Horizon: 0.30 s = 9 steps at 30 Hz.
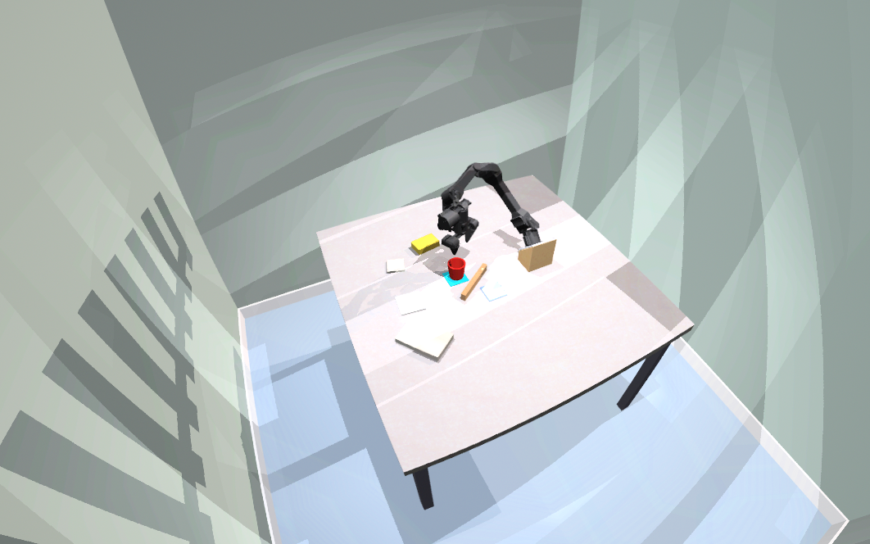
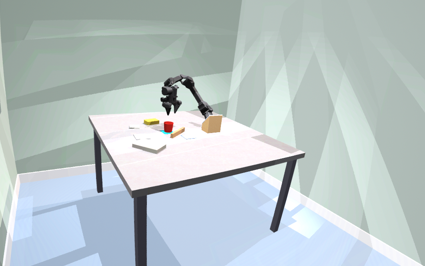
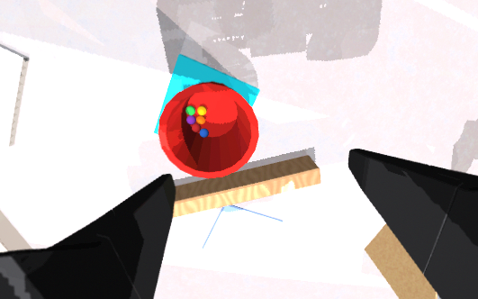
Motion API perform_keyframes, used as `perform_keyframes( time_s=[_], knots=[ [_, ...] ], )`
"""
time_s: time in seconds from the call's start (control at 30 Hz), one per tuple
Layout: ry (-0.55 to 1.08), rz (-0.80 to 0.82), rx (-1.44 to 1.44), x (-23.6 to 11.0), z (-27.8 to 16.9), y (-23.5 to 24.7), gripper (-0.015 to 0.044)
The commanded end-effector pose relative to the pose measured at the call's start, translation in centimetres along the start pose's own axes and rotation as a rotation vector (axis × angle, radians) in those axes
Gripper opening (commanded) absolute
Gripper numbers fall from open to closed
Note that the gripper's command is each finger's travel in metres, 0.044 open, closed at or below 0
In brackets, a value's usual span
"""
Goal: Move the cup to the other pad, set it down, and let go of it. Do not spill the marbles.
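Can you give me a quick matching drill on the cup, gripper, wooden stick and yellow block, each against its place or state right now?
Things:
1. red cup
2. gripper
3. wooden stick
4. yellow block

Places or states:
A. open, above the table and holding nothing
B. lying flat between the two pads
C. upright on the cyan pad, marbles inside
D. apart from the cup, near the table's far edge

Pairs: 1-C, 2-A, 3-B, 4-D
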State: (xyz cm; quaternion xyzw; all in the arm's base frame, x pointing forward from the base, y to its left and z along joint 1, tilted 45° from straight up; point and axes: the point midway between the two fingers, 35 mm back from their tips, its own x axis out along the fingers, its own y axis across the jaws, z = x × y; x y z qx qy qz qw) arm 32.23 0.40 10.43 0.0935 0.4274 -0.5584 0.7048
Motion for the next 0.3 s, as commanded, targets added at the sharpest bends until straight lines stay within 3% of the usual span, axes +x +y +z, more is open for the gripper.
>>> perform_keyframes(
  time_s=[0.0,0.27],
  knots=[
    [0.005,0.006,0.005,-1.54,-0.02,0.03,0.0440],
    [-0.001,0.005,0.001,-1.57,0.10,-0.07,0.0440]
  ],
)
